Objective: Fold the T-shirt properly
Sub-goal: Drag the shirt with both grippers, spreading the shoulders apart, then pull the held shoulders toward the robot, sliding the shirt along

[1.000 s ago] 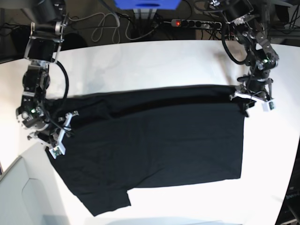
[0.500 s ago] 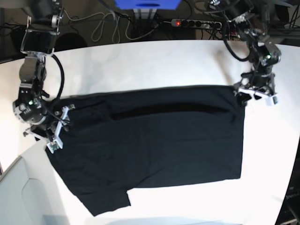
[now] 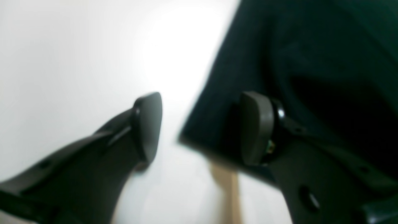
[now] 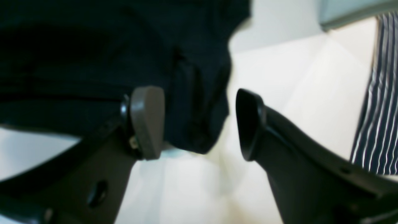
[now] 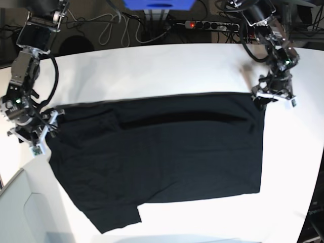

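The black T-shirt lies flat on the white table. Left gripper and right gripper are both released, grasping nothing.

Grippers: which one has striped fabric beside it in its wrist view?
The right gripper: striped cloth shows at its frame edge; the left gripper sees only T-shirt and table.

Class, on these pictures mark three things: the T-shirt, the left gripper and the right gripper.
T-shirt (image 5: 167, 157): base view, middle of the flat black cloth.
Left gripper (image 3: 200, 127): left wrist view, gap between the open fingertips.
Right gripper (image 4: 199, 123): right wrist view, gap between the open fingertips.
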You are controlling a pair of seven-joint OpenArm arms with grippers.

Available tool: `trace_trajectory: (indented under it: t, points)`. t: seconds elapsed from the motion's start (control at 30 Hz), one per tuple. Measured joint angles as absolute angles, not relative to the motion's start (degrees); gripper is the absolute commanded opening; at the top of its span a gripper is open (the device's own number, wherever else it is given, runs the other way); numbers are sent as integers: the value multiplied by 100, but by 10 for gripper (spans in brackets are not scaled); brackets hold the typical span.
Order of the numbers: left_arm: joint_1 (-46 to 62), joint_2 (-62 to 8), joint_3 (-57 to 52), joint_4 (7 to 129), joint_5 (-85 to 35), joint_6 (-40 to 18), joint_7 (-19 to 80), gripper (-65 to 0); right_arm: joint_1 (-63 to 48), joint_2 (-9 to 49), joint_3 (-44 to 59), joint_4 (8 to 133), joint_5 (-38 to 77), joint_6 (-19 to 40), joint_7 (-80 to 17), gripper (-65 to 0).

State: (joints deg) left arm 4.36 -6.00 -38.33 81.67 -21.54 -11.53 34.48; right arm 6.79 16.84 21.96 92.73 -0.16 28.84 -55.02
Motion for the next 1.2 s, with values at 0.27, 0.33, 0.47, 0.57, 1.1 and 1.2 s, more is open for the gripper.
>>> trace_trajectory:
  t: [0.27, 0.33, 0.47, 0.57, 1.1, 1.2]
  points:
    - [381, -591, -3841, 7931, -2226, -1227, 3297, -388, 694, 1874, 2429, 8221, -60, 2886, -4993, -299]
    - [379, -596, -3841, 7856, -2235, -1227, 3262, -518, 692, 1876, 2403, 7913, 10, 2886, -4932, -299]
    - [379, -604, -3848, 7749, -2300, -1227, 3249, -650, 642, 1909, 2427, 7693, -36, 2886, -4908, -299]
    - [379, -604, -3848, 7745, -2303, -1227, 3253, -650, 582, 1905, 2429, 7985, -16, 2884, -4904, -299]
    - [379, -611, -3846, 7730, -2322, -1253, 3256, -650, -185, 1608, 2388, 8759, -10, 2886, -4766, -299]
    - [379, -633, -3846, 7728, -2316, -1251, 3275, -650, 14, 1638, 2399, 8195, 5, 2886, -4488, -299]
